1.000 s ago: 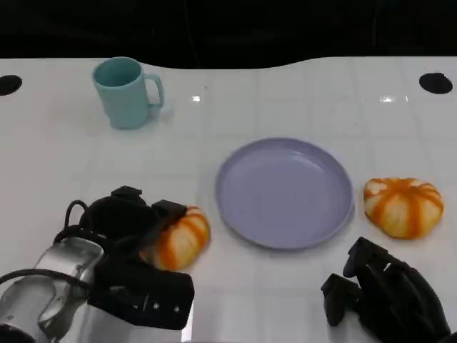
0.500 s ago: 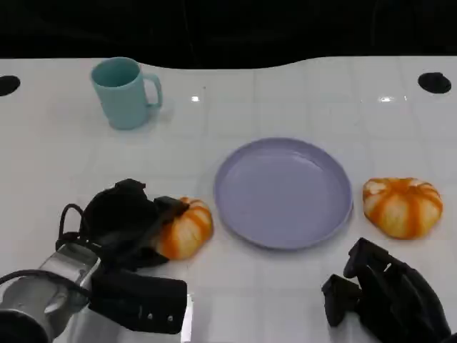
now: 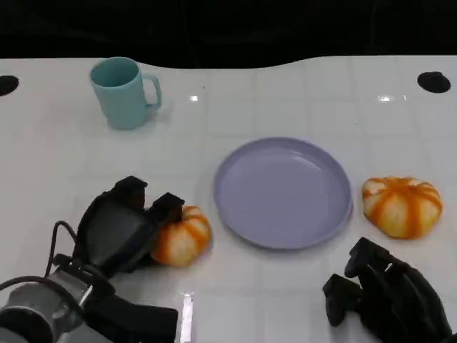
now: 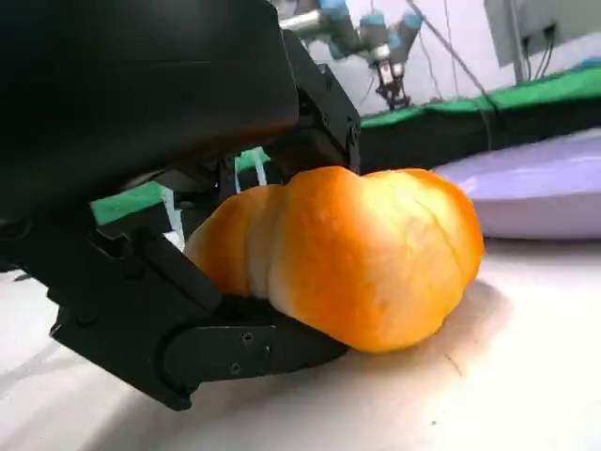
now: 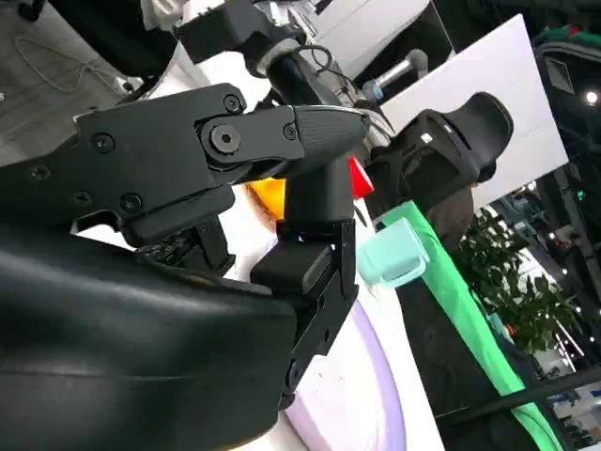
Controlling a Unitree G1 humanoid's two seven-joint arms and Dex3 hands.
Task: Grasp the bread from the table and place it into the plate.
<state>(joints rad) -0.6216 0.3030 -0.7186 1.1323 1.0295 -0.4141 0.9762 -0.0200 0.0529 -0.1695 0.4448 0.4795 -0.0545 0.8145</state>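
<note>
The black left hand (image 3: 125, 225) grips the orange-striped round bread roll (image 3: 182, 236) on the white table (image 3: 285, 100), its long axis pointing toward the shallow lavender plate (image 3: 283, 191) just beside it. Bare tabletop separates them. The right hand (image 3: 382, 296) rests near the table's front edge, fingers curled on nothing.

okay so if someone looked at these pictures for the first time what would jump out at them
Most likely the bright orange bread at the near left of the white table, with the left robot hand wrapped around it, bread resting on the table. Next, the wide purple plate in the middle, bare, with a second orange bread just right of it. A teal mug stands far left.
</note>
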